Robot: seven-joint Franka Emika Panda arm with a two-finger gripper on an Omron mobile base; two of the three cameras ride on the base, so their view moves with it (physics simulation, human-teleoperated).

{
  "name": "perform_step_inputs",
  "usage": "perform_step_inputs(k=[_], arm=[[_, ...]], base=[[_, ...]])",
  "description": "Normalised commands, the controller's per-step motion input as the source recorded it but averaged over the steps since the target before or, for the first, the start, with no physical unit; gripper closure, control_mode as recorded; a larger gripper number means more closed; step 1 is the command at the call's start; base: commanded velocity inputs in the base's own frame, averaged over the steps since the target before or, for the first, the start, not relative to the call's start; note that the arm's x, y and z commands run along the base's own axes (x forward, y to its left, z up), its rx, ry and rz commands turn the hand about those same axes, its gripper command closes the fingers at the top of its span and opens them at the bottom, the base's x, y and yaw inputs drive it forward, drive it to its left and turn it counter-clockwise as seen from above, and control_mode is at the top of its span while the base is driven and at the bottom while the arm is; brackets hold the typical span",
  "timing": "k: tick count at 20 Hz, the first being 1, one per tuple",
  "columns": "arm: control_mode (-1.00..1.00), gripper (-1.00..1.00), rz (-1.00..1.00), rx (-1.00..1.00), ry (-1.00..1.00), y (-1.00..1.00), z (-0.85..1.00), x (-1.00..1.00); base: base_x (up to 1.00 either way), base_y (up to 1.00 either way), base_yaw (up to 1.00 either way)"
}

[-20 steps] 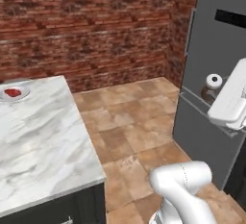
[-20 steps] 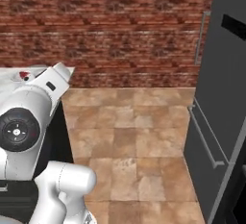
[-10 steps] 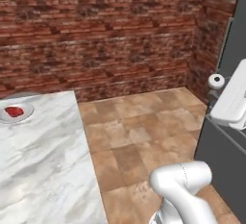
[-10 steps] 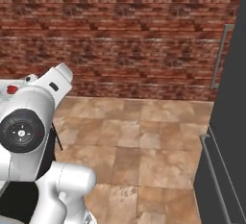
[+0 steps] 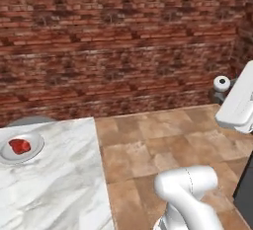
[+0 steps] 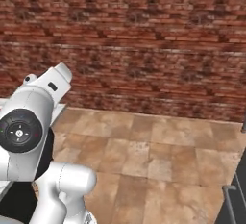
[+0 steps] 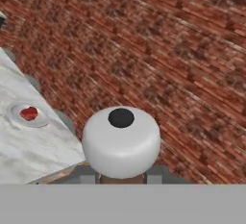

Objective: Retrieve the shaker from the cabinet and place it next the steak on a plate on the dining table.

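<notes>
The dining table (image 5: 54,184) is cut off at seven o'clock in the left base view, having slid rightward since a moment ago. Its plate (image 5: 20,147) holds the steak (image 5: 20,145) at nine o'clock. The gripper (image 7: 121,176) is clamped on the shaker (image 7: 121,141), whose white cap hides its body.

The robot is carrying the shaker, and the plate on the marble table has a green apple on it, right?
Not quite. The plate on the marble table holds a red steak, not a green apple; the left base view shows it. The fingers do hold the shaker.
</notes>
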Motion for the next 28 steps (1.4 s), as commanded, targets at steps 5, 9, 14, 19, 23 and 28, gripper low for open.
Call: perform_step_inputs(k=[5, 9, 14, 19, 23, 28], arm=[[1.0, 1.0, 0.0, 0.0, 0.0, 0.0, 0.0, 0.0], [1.0, 1.0, 0.0, 0.0, 0.0, 0.0, 0.0, 0.0], [1.0, 1.0, 0.0, 0.0, 0.0, 0.0, 0.0, 0.0], [1.0, 1.0, 0.0, 0.0, 0.0, 0.0, 0.0, 0.0], [1.0, 1.0, 0.0, 0.0, 0.0, 0.0, 0.0, 0.0], [1.0, 1.0, 0.0, 0.0, 0.0, 0.0, 0.0, 0.0]], base=[[1.0, -0.16, 0.32], [1.0, -0.14, 0.43], [1.0, -0.3, 0.48], [1.0, -0.36, 0.52], [0.99, -0.37, 0.6], [0.73, -0.23, 0.72]])
